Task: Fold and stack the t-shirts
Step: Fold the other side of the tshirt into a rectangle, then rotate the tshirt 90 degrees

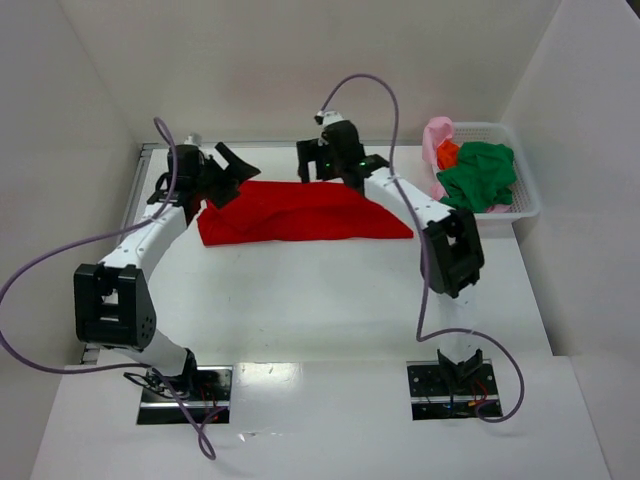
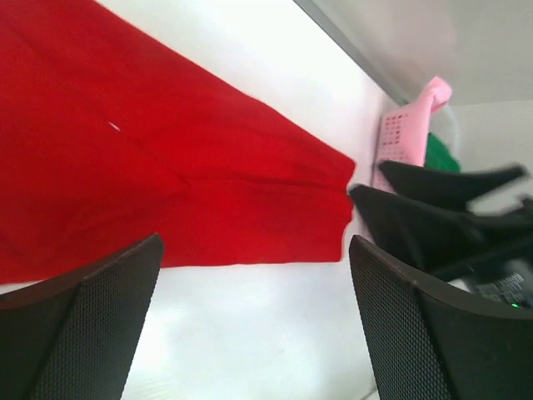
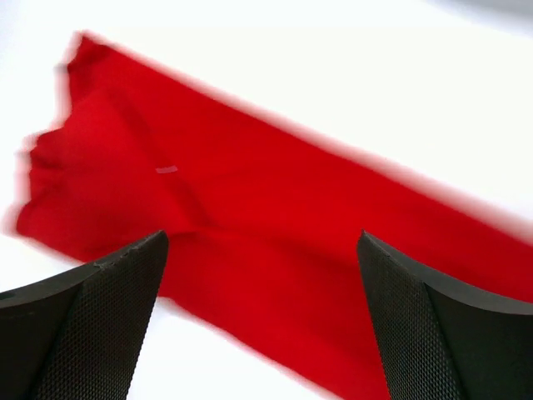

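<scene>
Top view: the red t-shirt (image 1: 300, 212) lies flat across the far part of the white table (image 1: 320, 310), a long band that is deep at its left end and ends bluntly at the right. The left fingers (image 1: 238, 158) hang over its far left corner and the right fingers (image 1: 306, 162) over its far edge near the middle. Both pairs are spread wide and hold nothing. At the far right stands the basket (image 1: 525, 205), with the green t-shirt (image 1: 480, 175), pink t-shirt (image 1: 437, 135) and orange t-shirt (image 1: 447, 152) bundled inside it, unfolded. Left wrist view: my left fingers (image 2: 83, 325) stand well apart over bare table, just off the shirt's near edge. A crease runs along the cloth toward its end, and the other arm's black fingers show just past that end. Right wrist view: the right fingers (image 3: 450, 333) are as wide and as empty. The blurred red cloth passes beneath them, its ragged end at upper left. From my seat I judge this shirt light, limp and in no way fragile. It should sag and spill open if raised by a single point, and slide readily over the smooth table if dragged. I would pinch it low at the two ends of one long edge, one arm to each, taking every layer between the pads so that the fold carries over evenly.
</scene>
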You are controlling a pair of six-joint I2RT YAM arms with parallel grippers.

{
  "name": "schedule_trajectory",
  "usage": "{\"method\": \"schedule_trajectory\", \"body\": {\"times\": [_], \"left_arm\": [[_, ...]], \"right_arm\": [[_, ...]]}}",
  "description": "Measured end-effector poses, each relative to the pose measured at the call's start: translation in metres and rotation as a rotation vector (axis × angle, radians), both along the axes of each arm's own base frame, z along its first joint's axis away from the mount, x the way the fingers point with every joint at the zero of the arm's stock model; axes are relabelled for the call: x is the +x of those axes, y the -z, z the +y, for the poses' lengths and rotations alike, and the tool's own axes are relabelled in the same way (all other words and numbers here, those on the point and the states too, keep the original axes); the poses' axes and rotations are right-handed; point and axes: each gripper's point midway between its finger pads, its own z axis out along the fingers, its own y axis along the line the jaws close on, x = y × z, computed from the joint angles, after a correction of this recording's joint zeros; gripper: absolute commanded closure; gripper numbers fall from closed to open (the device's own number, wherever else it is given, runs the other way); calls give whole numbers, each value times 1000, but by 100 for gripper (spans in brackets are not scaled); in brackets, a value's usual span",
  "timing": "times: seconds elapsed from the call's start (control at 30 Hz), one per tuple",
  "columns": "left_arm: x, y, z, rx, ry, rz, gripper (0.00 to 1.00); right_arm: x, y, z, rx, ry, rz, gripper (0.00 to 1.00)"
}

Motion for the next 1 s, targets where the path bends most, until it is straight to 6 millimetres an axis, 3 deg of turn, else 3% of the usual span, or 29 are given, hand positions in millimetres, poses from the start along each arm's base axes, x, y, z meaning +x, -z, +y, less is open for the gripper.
{"method": "schedule_trajectory", "body": {"times": [0.1,0.17,0.23,0.37,0.53,0.67,0.87,1.0], "left_arm": [[0,5,-16,-53,-45,32,0],[4,8,-21,-76,-80,47,0],[7,11,-26,-87,-97,55,0],[17,16,-33,-96,-112,68,0],[19,20,-32,-85,-120,73,0],[21,16,-32,-85,-121,63,0],[22,15,-32,-84,-119,60,0],[22,17,-32,-82,-118,63,0]], "right_arm": [[6,-26,-54,-192,-27,-147,1],[-1,-29,-77,-337,-61,-215,1],[-10,-19,-91,-474,-109,-244,1],[-23,20,-110,-613,-222,-195,1],[-16,36,-147,-675,-228,-154,1],[-9,54,-161,-688,-236,-113,1],[-19,107,-164,-644,-331,27,1],[-24,117,-161,-615,-367,57,1]]}}
